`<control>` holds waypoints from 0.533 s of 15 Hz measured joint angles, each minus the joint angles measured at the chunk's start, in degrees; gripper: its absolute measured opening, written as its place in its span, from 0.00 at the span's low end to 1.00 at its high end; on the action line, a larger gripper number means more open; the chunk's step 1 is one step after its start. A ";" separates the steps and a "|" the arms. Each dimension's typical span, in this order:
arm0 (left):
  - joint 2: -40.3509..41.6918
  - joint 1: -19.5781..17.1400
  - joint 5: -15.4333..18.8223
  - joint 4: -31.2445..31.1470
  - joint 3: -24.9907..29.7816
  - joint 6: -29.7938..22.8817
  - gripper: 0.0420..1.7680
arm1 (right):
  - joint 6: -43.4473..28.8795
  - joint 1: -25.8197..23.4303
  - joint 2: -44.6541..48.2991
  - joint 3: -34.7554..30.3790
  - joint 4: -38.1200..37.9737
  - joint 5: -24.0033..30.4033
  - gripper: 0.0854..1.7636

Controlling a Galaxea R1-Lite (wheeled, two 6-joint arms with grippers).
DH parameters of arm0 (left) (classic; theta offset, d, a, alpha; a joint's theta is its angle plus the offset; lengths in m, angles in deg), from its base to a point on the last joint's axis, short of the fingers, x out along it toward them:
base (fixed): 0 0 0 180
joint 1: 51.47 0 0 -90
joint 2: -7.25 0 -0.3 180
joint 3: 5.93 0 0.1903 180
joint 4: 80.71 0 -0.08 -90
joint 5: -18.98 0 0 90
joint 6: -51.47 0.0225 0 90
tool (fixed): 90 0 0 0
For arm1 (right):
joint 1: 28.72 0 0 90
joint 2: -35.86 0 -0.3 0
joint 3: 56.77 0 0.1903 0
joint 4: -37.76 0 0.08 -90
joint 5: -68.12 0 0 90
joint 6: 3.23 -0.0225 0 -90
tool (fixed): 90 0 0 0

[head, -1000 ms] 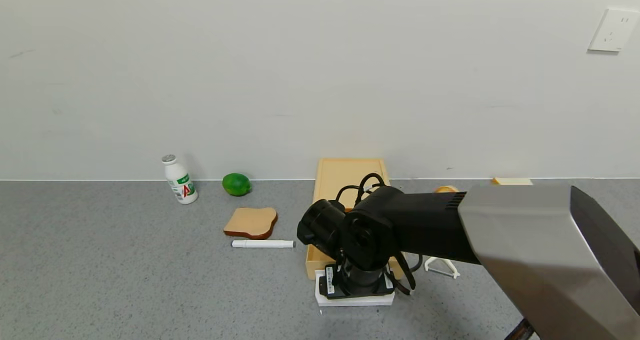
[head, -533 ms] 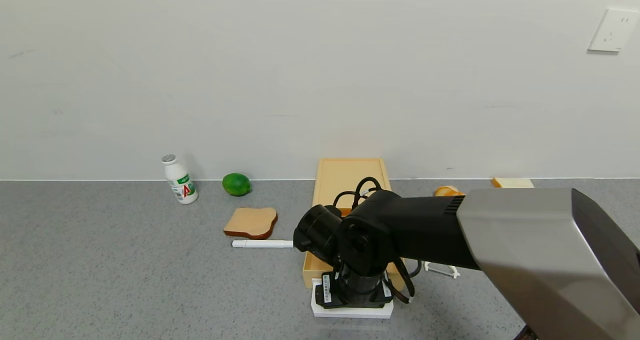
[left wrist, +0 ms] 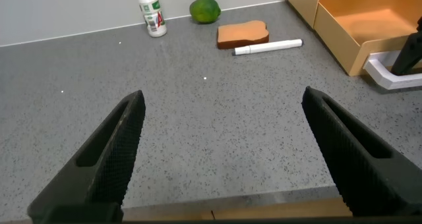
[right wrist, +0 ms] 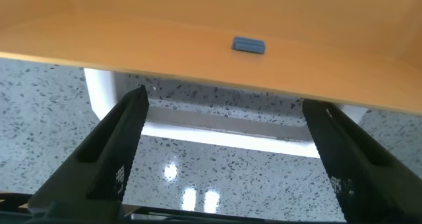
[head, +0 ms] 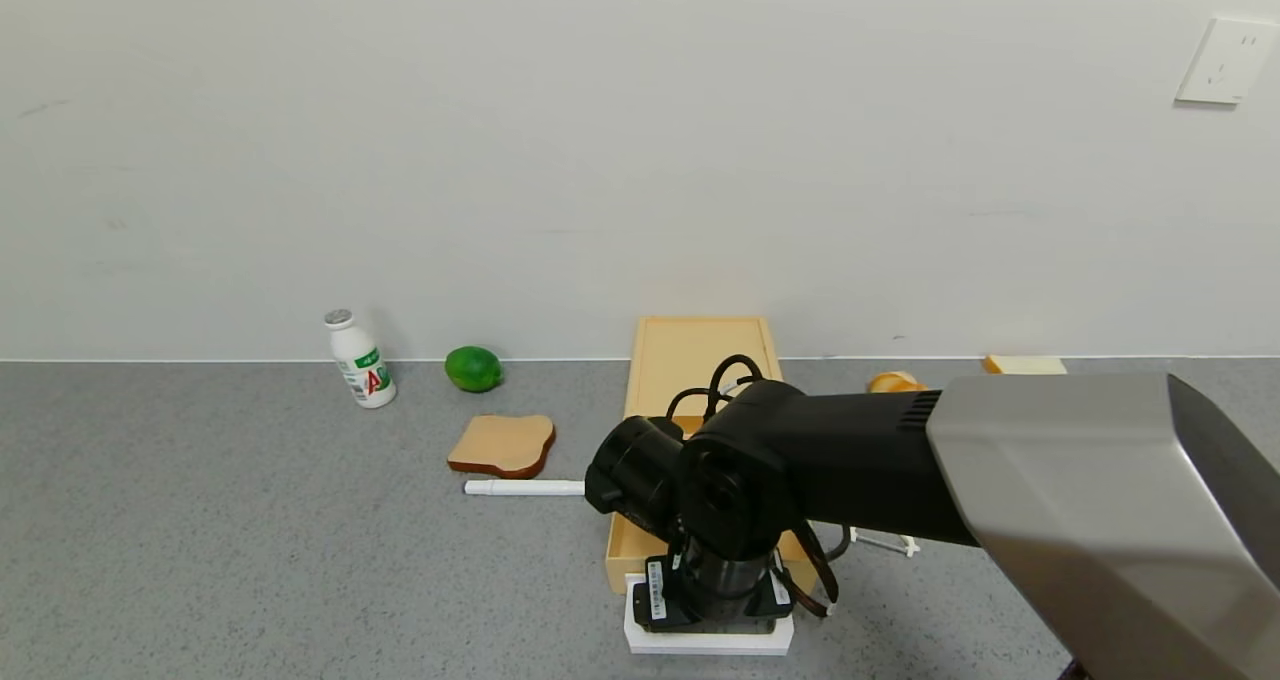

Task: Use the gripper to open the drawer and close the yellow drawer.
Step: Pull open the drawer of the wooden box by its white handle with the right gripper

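The pale yellow drawer (head: pixel 700 352) lies by the wall, its tray pulled partly out of the casing toward me. Its white loop handle (head: pixel 705 644) sticks out at the front. My right gripper (head: pixel 712 600) points down at the handle, its fingers hidden under the wrist in the head view. In the right wrist view the right gripper (right wrist: pixel 225 100) is open, the white handle bar (right wrist: pixel 224 135) runs across between the jaws, and the drawer front (right wrist: pixel 165 49) is just beyond. My left gripper (left wrist: pixel 223 95) is open and empty over bare counter, well left of the drawer (left wrist: pixel 369 20).
A white bottle (head: pixel 360 360), a green lime (head: pixel 473 368), a toast slice (head: pixel 502 445) and a white pen (head: pixel 525 487) lie left of the drawer. A white peeler (head: pixel 885 540), a bread roll (head: pixel 890 380) and a pale slab (head: pixel 1022 364) lie to its right.
The right gripper has moved toward me with the white handle, and the drawer tray has slid further out of its casing.
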 joint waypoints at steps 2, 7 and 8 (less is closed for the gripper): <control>0.00 0.00 0.00 -0.02 0.00 0.00 0.97 | 0.24 0.00 1.07 0.00 -0.05 -0.06 0.97; 0.00 0.00 0.00 -0.02 0.00 0.00 0.97 | 1.55 0.10 6.12 0.02 -1.10 -0.39 0.97; 0.00 0.00 0.02 -0.02 0.00 0.00 0.97 | 2.45 0.05 7.58 0.02 -1.35 -0.50 0.97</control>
